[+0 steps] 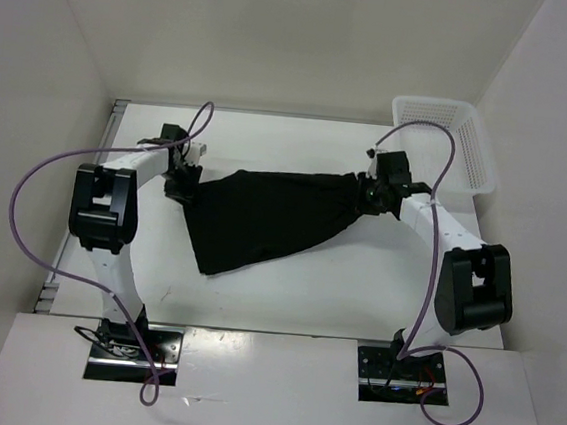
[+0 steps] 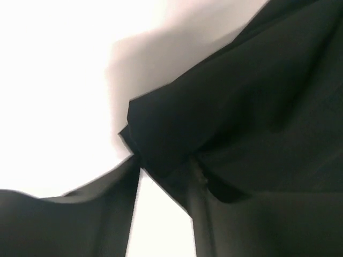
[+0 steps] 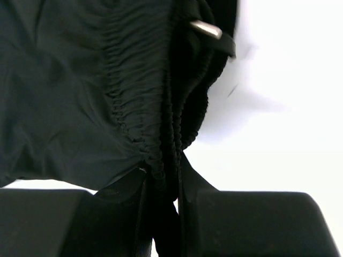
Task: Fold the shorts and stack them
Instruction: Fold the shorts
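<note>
One pair of black shorts (image 1: 263, 219), clamped at one end: left end effector (image 1: 179, 180) is closing on a fabric corner, right end effector (image 1: 374, 193) grips the gathered waistband, so neither arm is nearer. Long axis runs left-right between them over mid-desk (image 1: 285, 303), with the slack sagging toward the bases. One white mesh basket (image 1: 449, 138) sits far-right, beyond the right end effector.
</note>
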You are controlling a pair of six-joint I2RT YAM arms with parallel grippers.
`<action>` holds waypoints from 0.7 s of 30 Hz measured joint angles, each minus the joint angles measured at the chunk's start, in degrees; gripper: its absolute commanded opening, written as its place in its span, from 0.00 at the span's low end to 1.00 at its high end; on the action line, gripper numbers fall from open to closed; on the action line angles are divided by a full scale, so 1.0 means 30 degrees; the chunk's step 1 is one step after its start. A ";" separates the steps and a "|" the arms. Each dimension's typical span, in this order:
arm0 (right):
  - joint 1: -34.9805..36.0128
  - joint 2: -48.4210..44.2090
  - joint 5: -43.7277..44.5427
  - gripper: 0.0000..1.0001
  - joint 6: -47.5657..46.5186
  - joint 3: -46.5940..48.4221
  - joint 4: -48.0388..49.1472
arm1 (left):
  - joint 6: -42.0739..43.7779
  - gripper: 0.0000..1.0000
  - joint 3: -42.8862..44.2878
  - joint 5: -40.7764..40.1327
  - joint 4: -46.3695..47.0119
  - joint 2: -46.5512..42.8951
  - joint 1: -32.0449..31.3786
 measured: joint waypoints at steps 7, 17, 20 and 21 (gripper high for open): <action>0.0000 0.0022 0.1734 0.00 -0.5676 0.3104 0.0080 | -0.0007 0.18 0.3730 0.1617 0.0029 0.2667 -0.0903; 0.5493 0.2171 0.4058 0.00 -1.3959 0.8000 -0.0073 | 0.0000 0.18 0.8072 0.3060 -0.0226 0.5537 -0.2674; 0.8233 0.3453 0.4772 0.00 -1.5657 0.8058 -0.0087 | -0.0007 0.18 0.8298 0.3198 -0.0350 0.5661 -0.2681; 0.9063 0.3956 0.4998 0.00 -1.6087 0.8058 -0.0080 | -0.0007 0.18 0.8298 0.3228 -0.0357 0.5661 -0.2674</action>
